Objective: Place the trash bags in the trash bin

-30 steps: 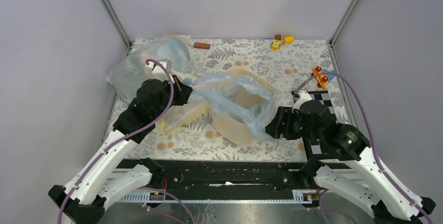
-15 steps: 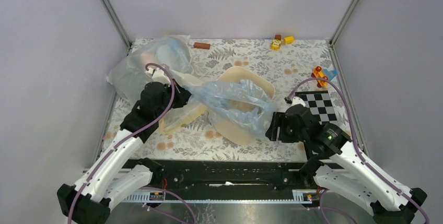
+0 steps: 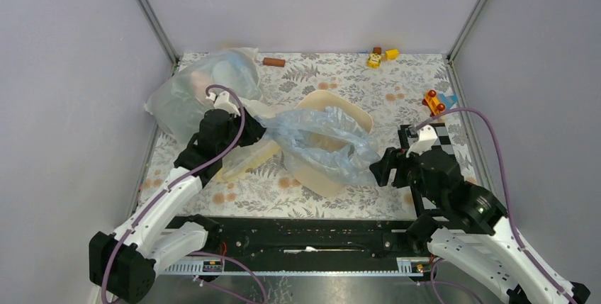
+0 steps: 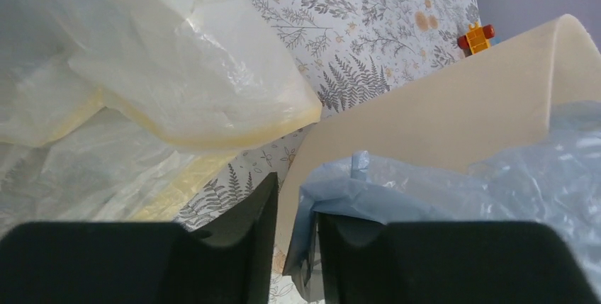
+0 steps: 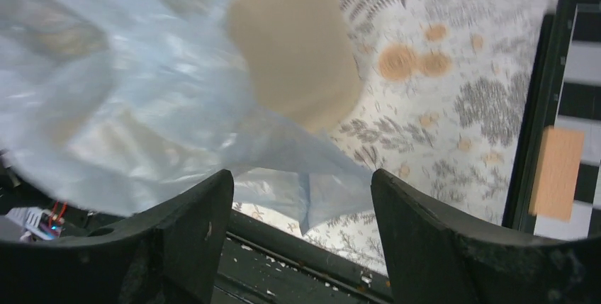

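Plain grey walls (image 3: 312, 6) enclose a tabletop (image 3: 397, 77) printed with ferns and orange flowers. Toy blocks (image 3: 379, 56) lie at its far edge and a checkerboard (image 3: 436, 137) at its right. Mid-tabletop the trash bin (image 3: 315, 175) sits tilted, with the pale blue trash bag (image 3: 319, 137) draped across its mouth. The left pincer (image 4: 294, 208) is slightly open at the bag's end. The right pincer (image 5: 301, 183) gapes wide at its other corner.
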You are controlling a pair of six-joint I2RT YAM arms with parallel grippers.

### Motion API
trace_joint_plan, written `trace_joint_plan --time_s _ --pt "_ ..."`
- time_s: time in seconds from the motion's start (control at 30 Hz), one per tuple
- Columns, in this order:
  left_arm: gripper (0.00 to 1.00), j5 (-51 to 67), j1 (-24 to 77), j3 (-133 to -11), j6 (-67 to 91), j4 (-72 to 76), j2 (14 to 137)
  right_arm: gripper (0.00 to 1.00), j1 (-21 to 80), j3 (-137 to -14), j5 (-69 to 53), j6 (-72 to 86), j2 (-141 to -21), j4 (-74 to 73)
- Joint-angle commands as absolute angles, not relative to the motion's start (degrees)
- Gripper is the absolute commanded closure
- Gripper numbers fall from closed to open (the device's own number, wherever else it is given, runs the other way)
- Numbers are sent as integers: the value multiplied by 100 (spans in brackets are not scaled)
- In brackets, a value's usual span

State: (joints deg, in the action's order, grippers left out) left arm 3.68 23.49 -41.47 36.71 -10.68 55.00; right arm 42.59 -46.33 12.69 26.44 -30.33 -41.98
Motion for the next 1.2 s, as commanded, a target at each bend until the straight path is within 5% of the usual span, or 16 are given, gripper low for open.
trace_joint_plan --time_s 0.0,0.13,0.27,0.37,0.63,0.97,1.1,1.17 --pt "69 186 2298 -4433 3453 -804 5157 20 4260 -5128 783 1631 -2854 -3688" --pt "48 172 2303 -4616 3353 -1108 5013 12 4257 -5426 482 1161 -3017 -3724" --pt "24 -97 2303 -4836 3117 -1440 4773 21 4255 -5643 152 578 -3182 -3403" --pt "16 -326 2303 -5129 2947 -1751 4722 27 4258 -5895 29 93 -3469 -3122" --pt "12 -296 2303 -5893 2354 -2315 5025 40 4256 -6826 -540 -528 -4863 -3139" --pt "11 -29 2303 -6208 2302 -2487 5537 43 4254 -7070 -627 -785 -5762 -2915" --pt "10 182 2303 -6053 2265 -2123 5406 61 4255 -7119 -526 -904 -5941 -2992" --pt "8 191 2302 -6030 2274 -2028 5416 80 4256 -7111 -420 -937 -5983 -2981"
